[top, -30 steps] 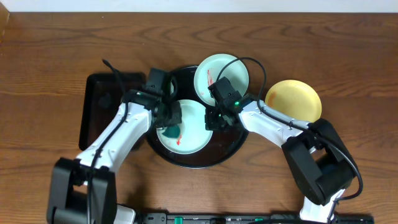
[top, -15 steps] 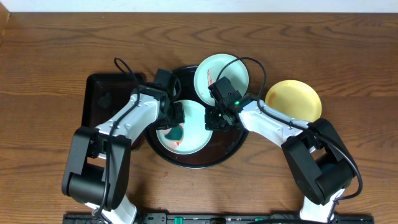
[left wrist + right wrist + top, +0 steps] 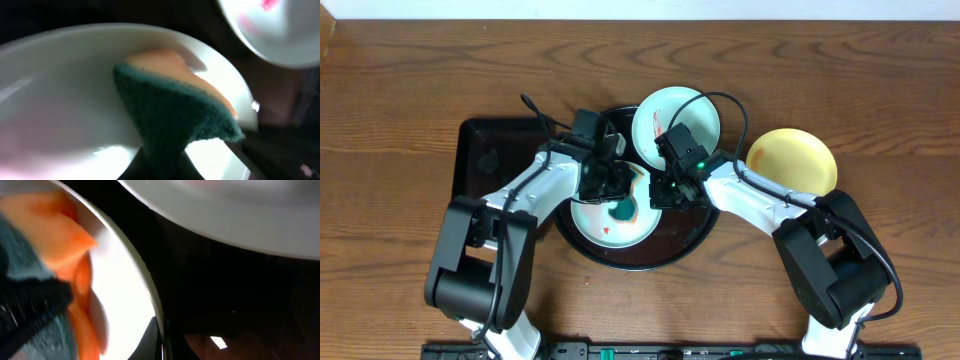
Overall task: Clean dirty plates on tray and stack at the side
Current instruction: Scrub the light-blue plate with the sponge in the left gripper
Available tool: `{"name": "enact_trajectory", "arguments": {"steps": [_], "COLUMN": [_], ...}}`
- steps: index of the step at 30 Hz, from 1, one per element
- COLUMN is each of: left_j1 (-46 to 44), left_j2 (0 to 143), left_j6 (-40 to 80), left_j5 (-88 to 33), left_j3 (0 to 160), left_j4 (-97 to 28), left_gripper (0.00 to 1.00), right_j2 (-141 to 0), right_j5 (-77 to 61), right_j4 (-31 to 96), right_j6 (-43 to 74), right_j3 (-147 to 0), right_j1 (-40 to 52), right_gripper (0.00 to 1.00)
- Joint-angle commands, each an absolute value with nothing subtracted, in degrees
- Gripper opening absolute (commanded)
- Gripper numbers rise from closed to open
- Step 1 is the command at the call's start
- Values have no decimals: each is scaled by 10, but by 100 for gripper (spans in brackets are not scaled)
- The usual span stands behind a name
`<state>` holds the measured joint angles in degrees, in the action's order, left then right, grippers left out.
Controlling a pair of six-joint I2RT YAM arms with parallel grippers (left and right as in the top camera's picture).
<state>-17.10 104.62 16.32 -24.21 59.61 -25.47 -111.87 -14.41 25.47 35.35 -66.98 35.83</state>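
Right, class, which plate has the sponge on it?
The aqua plate in the middle of the round tray, under the teal sponge. The other aqua plate and the yellow plate have no sponge.

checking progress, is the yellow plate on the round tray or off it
Off: the yellow plate lies on the wood tabletop beside the tray.

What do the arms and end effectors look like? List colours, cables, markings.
The left arm and right arm share white link shells and black joints. The left end effector and right end effector are black. A black cable loops over each arm; a green light glows near the right wrist.
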Motion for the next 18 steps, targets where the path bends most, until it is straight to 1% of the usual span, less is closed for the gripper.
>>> {"name": "enact_trajectory", "arguments": {"steps": [1,2,4,11,15,18], "left_j1": [-166,-166,-166,-168,-168,-168], "left_j2": [1056,1056,1056,1056,1055,1055], "left_j6": [241,262,285,288,246,165], "left_j5": [50,93,132,123,63,-42], "left_j3": [591,591,591,591,591,591], "left_j4": [-252,-252,-256,-306,-359,-378], "left_gripper": [7,7,7,7,7,8], "right_j2": [-1150,-1150,-1150,-1151,-1151,-1151], "right_j5": [-137,-137,-135,-135,-135,-135], "right_j4": [257,257,257,257,257,257], "right_j6": [346,346,346,346,346,346], "right_j3": [-665,-665,-665,-665,-665,-665], "right_j1": [364,364,364,364,364,364], "right_gripper": [1,1,1,1,1,1]}}
